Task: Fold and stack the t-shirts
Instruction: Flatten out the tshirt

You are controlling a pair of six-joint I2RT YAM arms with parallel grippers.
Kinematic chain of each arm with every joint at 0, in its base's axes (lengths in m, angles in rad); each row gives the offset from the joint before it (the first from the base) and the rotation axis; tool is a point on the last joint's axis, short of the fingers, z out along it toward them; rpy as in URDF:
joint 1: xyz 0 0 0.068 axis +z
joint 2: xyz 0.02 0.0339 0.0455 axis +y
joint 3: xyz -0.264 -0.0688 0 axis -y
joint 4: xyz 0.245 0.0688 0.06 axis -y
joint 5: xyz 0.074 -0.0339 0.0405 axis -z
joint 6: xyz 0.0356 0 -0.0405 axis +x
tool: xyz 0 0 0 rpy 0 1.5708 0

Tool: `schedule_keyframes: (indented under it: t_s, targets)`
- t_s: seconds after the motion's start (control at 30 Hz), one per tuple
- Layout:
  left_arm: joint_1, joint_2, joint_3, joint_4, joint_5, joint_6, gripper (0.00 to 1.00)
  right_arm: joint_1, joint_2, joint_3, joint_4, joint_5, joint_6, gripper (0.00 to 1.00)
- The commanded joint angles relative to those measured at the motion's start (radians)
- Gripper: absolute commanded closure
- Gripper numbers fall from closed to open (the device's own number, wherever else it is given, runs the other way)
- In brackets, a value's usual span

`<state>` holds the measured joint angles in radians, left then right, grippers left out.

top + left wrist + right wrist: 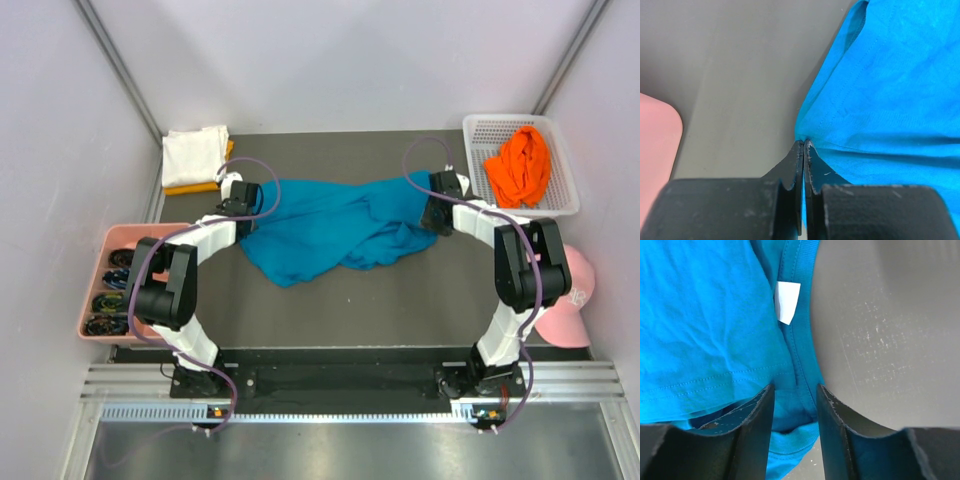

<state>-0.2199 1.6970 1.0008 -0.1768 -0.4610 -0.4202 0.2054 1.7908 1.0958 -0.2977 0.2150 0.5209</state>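
Note:
A teal-blue t-shirt (330, 225) lies crumpled and stretched across the middle of the dark table. My left gripper (244, 208) is at its left end, shut on a pinch of the shirt's edge (804, 145); the cloth (890, 90) spreads away to the right of the fingers. At the shirt's right end my right gripper (437, 212) stands open (795, 390), its jaws apart on either side of the ribbed collar (800, 365). A white label (787, 300) shows inside the neck.
A folded white t-shirt (195, 153) rests on a yellow-orange one (190, 187) at the back left. A bright orange t-shirt (520, 165) lies in a white basket (480, 125) at the back right. There is a pink tray (110, 235) on the left and a pink cap (570, 300) on the right.

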Motion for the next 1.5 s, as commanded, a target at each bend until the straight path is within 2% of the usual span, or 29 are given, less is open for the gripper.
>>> schedule_keyframes:
  t_s: [0.0, 0.73, 1.0, 1.1, 1.2, 1.47]
  targets:
    - [0.007, -0.031, 0.024, 0.011, -0.013, 0.005, 1.0, 0.002, 0.002, 0.045, 0.034, 0.004, 0.005, 0.6]
    - [0.007, -0.033, 0.016, 0.013, -0.027, 0.009, 1.0, 0.002, 0.056, 0.067, 0.049, -0.04, 0.001, 0.65]
    - [0.007, -0.037, 0.012, 0.016, -0.03, 0.011, 1.0, 0.0, 0.059, 0.064, 0.052, -0.046, -0.001, 0.77]
    - [0.007, -0.036, 0.012, 0.016, -0.03, 0.011, 1.0, 0.0, 0.056, 0.064, 0.051, -0.043, -0.002, 0.86]
    - [0.007, -0.036, 0.012, 0.016, -0.028, 0.011, 1.0, 0.002, 0.053, 0.064, 0.048, -0.042, -0.002, 1.0]
    - [0.007, -0.049, 0.016, 0.011, -0.027, 0.008, 1.0, 0.002, -0.044, 0.058, 0.006, -0.009, -0.015, 1.0]
